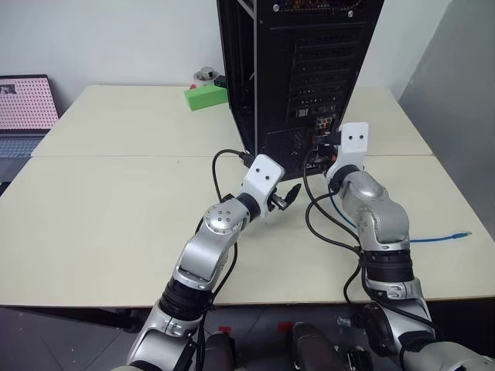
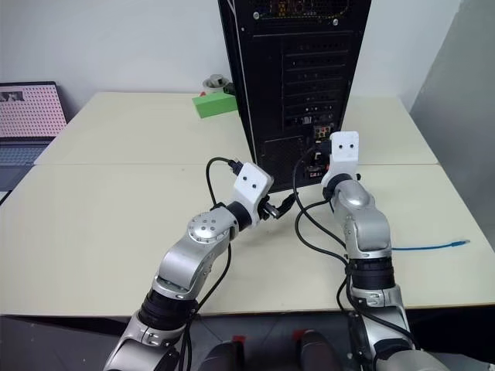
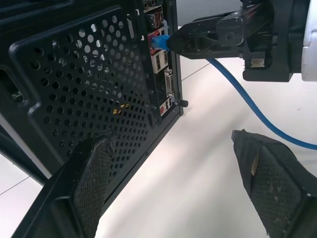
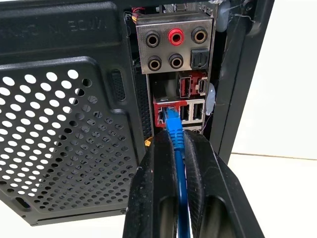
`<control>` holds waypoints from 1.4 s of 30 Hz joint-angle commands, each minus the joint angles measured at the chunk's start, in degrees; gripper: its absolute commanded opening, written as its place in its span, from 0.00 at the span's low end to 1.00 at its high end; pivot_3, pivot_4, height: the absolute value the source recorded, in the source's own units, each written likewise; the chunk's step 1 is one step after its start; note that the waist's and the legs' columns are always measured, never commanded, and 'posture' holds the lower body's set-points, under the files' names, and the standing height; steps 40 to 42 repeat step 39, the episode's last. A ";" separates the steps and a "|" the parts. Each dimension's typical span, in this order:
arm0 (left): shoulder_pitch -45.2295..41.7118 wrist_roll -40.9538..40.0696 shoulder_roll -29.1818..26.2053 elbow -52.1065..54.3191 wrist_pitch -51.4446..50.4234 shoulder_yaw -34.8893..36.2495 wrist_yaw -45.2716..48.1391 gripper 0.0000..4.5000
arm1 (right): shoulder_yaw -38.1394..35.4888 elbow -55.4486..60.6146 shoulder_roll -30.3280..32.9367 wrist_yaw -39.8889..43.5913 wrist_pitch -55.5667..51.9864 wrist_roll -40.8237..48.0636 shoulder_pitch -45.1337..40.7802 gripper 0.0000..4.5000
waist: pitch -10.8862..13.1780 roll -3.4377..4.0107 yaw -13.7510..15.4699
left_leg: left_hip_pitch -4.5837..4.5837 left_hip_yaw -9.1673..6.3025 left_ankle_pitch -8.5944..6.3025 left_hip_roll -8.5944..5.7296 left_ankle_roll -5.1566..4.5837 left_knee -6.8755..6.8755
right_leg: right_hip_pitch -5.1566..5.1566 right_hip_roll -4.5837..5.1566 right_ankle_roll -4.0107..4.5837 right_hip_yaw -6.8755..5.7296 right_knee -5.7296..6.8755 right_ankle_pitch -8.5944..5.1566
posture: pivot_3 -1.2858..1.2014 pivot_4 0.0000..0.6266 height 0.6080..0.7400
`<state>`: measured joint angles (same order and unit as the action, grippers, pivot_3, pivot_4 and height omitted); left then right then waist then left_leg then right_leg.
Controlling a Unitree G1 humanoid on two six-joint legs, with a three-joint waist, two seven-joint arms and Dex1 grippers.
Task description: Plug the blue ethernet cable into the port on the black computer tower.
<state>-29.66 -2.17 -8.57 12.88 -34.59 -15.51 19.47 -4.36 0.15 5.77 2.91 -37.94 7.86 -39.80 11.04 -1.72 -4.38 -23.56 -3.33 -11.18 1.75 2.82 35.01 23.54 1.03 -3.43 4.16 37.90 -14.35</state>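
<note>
The right end effector (image 4: 179, 148) pinches the blue ethernet cable (image 4: 174, 130), its plug at the port (image 4: 163, 113), maybe partly inside, mid-frame on the black computer tower (image 4: 59, 124). The left end effector (image 3: 178, 183) gapes wide, empty.

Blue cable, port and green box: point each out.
Blue cable (image 4: 174, 130): right wrist view, boot behind the plug.
Port (image 4: 162, 113): right wrist view, red-framed opening.
Green box (image 1: 205, 97): left eye view, top face.

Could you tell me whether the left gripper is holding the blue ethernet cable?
No, the left gripper stands open and empty; the right gripper pinches the blue ethernet cable.
</note>
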 commanded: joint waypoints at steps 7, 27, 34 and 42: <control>-0.57 0.25 -0.20 1.18 0.99 0.97 -0.13 0.90 | 0.70 3.41 2.80 4.32 1.08 0.60 1.08 0.19 | 0.00 0.00 -0.12 | 0.00 0.00 0.00 0.00 0.00 0.00 | 0.00 0.00 0.00 0.00 0.00 0.00 | 0.52 0.24 1.00; -1.86 -8.62 -14.94 0.73 -0.79 11.97 13.54 0.90 | -5.24 22.64 23.31 29.11 -1.97 14.13 16.68 0.99 | 0.01 0.00 1.05 | -0.20 -0.08 0.00 -0.03 0.00 0.01 | 0.06 0.02 -0.02 -0.08 -0.17 -0.01 | 0.52 0.24 1.00; -0.76 -13.53 -21.11 -0.26 0.60 15.09 21.38 0.90 | -12.33 20.73 28.34 34.43 -1.64 20.85 17.44 0.99 | 0.02 0.00 1.09 | -0.20 -0.07 0.00 -0.02 0.00 0.00 | 0.05 0.02 -0.01 -0.08 -0.19 -0.01 | 0.52 0.24 1.00; -0.25 -15.54 -23.79 -0.36 2.12 15.06 26.03 0.90 | -12.49 19.67 30.00 35.19 -0.90 21.75 17.17 0.99 | 0.02 -0.01 1.11 | -0.20 -0.07 0.00 -0.02 0.00 0.00 | 0.05 0.02 -0.01 -0.08 -0.19 -0.01 | 0.52 0.24 1.00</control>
